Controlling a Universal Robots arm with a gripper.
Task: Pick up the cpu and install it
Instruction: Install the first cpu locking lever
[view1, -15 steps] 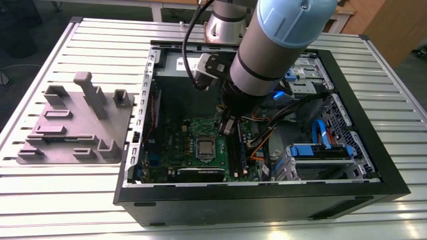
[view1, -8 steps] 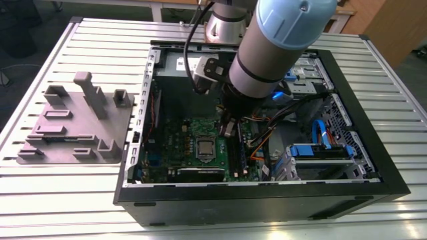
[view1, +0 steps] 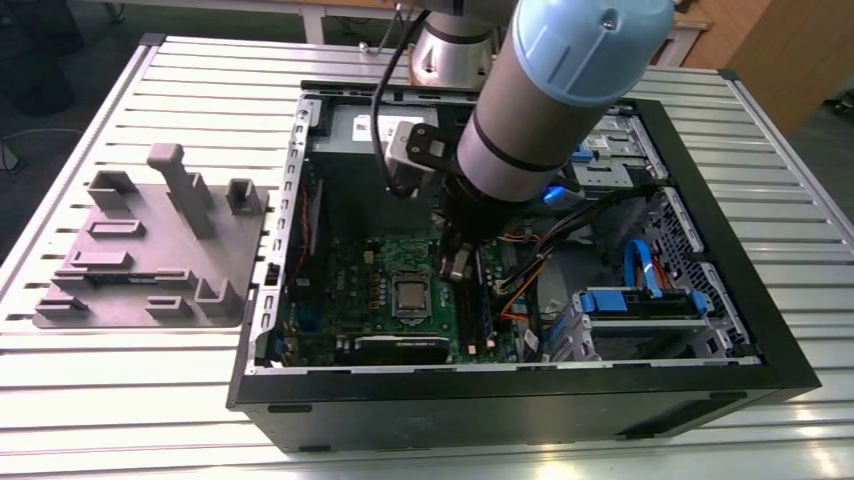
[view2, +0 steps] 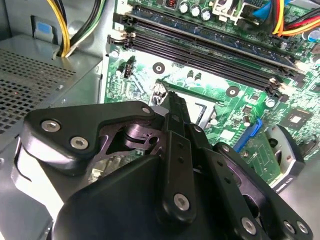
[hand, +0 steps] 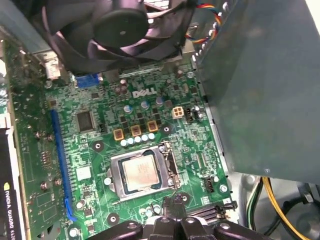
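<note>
1. While the arm (view1: 534, 110) reaches down into the open computer case (view1: 534, 400) on the slatted bench (view1: 134, 400), its hand (view1: 458, 268) hangs low over the green motherboard (view1: 380, 258).
2. In the second wrist view the hand's black fingers (view2: 175, 107) meet in one narrow tip, pressed together, with nothing visible between them.
3. The cpu (hand: 140, 172) lies flat in the metal socket frame (hand: 169, 165) on the motherboard, silvery top facing up, not in the hand.
4. In the exterior view the hand's tip is just beside the socket, on the exterior view's right of it, apart from the cpu.
5. Long dark memory slots (view2: 210, 45) run across the board beyond the fingertips in the second wrist view.
6. A black fan (hand: 120, 25) sits at the board's edge, away from the socket.
7. Outside the case, on the exterior view's left, a grey plastic fixture (view1: 147, 260) rests on the bench, well apart from the hand.
</note>
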